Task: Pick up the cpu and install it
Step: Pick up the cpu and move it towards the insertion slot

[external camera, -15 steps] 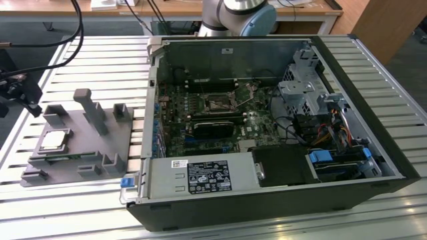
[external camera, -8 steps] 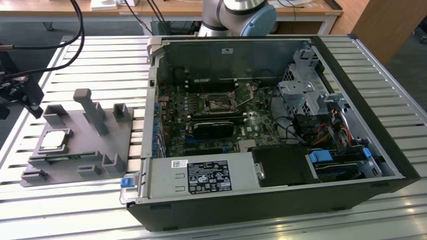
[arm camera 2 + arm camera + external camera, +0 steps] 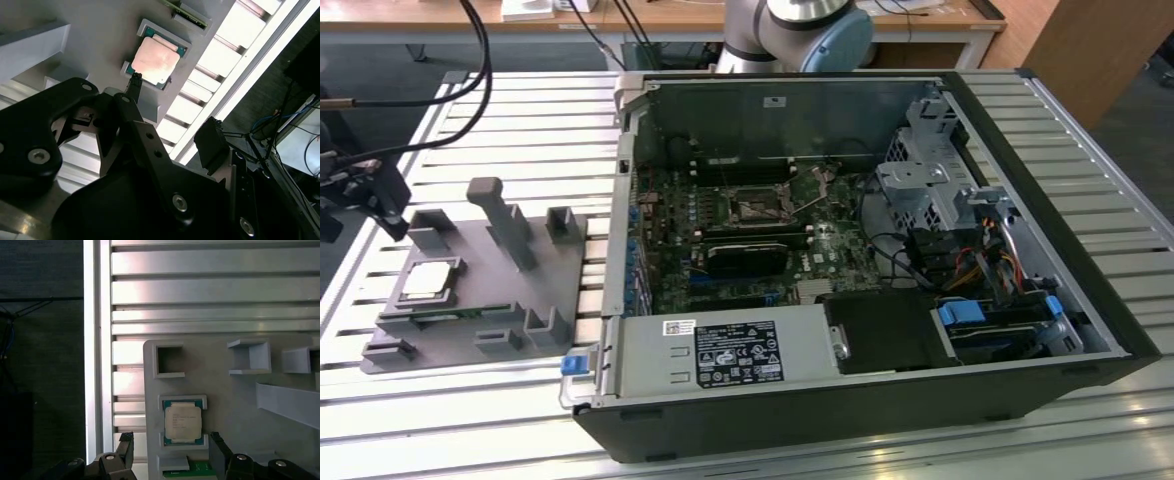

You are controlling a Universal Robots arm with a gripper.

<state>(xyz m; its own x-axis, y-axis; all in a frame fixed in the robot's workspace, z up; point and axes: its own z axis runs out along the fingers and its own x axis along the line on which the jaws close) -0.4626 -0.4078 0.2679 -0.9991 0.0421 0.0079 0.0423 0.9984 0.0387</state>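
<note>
The cpu, a flat square chip with a silvery top and a green rim, lies in a shallow recess of the grey plastic tray. In the exterior view the cpu is on the tray at that view's left, beside the open computer case. My gripper hovers over the tray, open, its two black fingers spread wider than the chip and holding nothing. The second wrist view has the cpu just beyond one fingertip. The gripper is at the exterior view's far left.
The open case lies on the slatted aluminium table, with the motherboard's black socket frame in its middle. Grey posts rise from the tray, and a green memory stick lies in it. Cables hang at the far left.
</note>
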